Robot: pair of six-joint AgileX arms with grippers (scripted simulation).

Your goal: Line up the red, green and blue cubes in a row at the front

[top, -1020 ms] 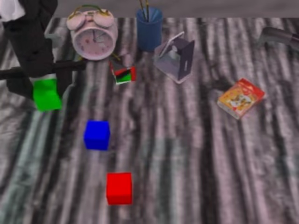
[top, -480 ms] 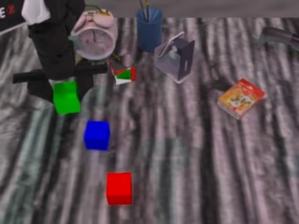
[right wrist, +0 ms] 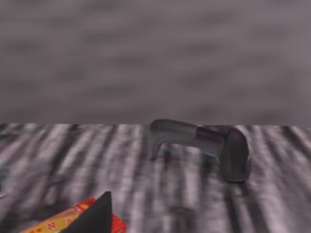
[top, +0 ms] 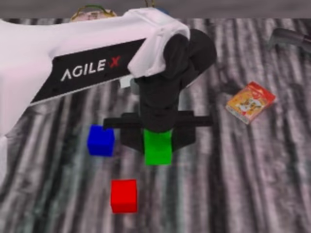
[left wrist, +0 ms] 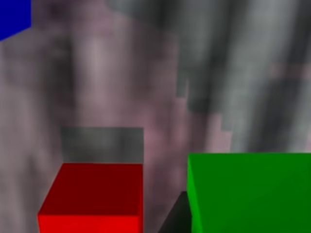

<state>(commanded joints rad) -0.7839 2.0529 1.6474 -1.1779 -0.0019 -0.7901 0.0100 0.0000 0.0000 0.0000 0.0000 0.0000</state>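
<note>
Top view: left end effector (top: 158,138) is clamping the green cube (top: 158,147) mid-tabletop, blue cube (top: 100,141) sitting to its left, red cube (top: 123,195) nearer the front edge; open striped tabletop (top: 233,184) to the right. Left wrist view: green cube (left wrist: 250,191) is held up beside the red cube (left wrist: 92,196), apart. Right wrist view: right end effector's fingers can't be told; grey scanner (right wrist: 204,145) lying ahead.

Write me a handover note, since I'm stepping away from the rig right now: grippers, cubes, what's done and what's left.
Left gripper: shut on the green cube, held over mid-table, right of the blue cube and above the red cube in the top view.
Right gripper: out of the top view; its fingers can't be judged.
Blue and red cubes sit apart on the table, not in a row.
Done: green cube picked up.
Left: set green down at the front, then line up all three.
</note>
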